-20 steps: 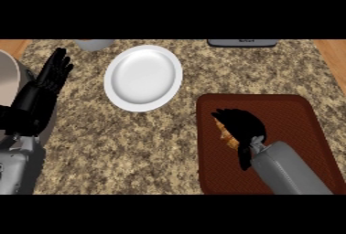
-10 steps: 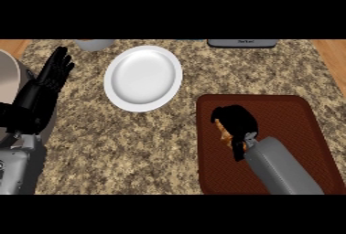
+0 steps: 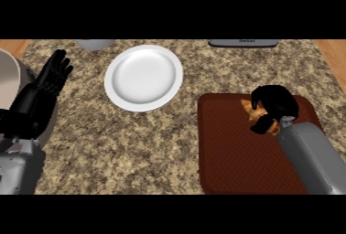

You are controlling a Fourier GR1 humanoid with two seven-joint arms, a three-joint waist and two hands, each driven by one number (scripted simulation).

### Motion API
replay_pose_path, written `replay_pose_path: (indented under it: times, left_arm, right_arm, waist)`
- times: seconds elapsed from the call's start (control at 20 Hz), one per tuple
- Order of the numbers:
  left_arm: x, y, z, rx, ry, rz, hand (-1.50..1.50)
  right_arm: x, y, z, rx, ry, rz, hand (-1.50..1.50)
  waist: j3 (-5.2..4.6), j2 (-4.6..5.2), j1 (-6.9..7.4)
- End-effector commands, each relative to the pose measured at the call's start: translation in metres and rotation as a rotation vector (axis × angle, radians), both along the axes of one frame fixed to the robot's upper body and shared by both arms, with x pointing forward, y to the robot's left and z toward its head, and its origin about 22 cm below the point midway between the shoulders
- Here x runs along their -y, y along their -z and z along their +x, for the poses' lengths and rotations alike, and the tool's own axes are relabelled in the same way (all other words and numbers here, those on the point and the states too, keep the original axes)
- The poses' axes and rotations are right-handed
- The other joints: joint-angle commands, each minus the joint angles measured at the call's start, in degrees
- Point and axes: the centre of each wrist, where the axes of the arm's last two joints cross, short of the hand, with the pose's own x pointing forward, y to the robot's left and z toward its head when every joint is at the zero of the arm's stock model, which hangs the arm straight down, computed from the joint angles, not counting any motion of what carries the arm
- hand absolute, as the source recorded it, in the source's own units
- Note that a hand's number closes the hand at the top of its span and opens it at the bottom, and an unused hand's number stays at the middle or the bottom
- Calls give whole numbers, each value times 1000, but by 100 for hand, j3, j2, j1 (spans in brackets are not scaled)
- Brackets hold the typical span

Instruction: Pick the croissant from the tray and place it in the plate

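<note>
The brown tray (image 3: 229,160) lies at the counter's right front. Over its far part my right hand (image 3: 276,104) is curled round the croissant (image 3: 252,114). Only bits of the croissant's orange crust show under the fingers and thumb. Whether the croissant still touches the tray I cannot tell. The white plate (image 3: 143,77) sits to the left of the tray, farther back, with nothing on it. My left hand (image 3: 42,91) rests open at the left edge, fingers up, apart from the plate.
A grey bowl (image 3: 94,44) and a dark flat object (image 3: 243,43) stand at the counter's far edge. A large pale round vessel (image 3: 7,80) shows at the far left, behind my left hand. Speckled counter lies between plate and tray.
My right hand has moved to the right and farther back over the tray, fingers closed on the croissant. The left hand and the plate have not moved.
</note>
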Motion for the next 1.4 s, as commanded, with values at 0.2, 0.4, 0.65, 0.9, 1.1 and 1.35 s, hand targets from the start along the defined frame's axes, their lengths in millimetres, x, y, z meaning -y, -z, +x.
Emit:
replay_pose_path:
  times: [0.2,0.4,0.65,0.9,1.1,1.35]
  left_arm:
    - [-3,3,-1,2,-11,3,0]
    - [2,-10,4,-1,11,-3,0]
    - [-9,0,2,-15,-13,-4,0]
    - [-9,-1,-3,-2,8,-11,0]
    - [0,0,4,-8,0,-3,0]
    - [17,11,14,-7,13,-3,0]
  right_arm:
    - [52,-21,15,224,144,39,150]
    - [12,-64,27,271,44,172,150]
    - [-19,-94,24,387,-151,417,150]
    - [-60,-119,21,387,-220,581,150]
    - [-120,-139,29,359,-273,603,150]
    - [-170,-144,34,349,-306,599,150]
  waist:
    - [5,-4,-11]
    - [2,-24,-48]
    - [1,-37,-94]
    - [1,-27,-36]
    - [1,-9,14]
    - [1,5,4]
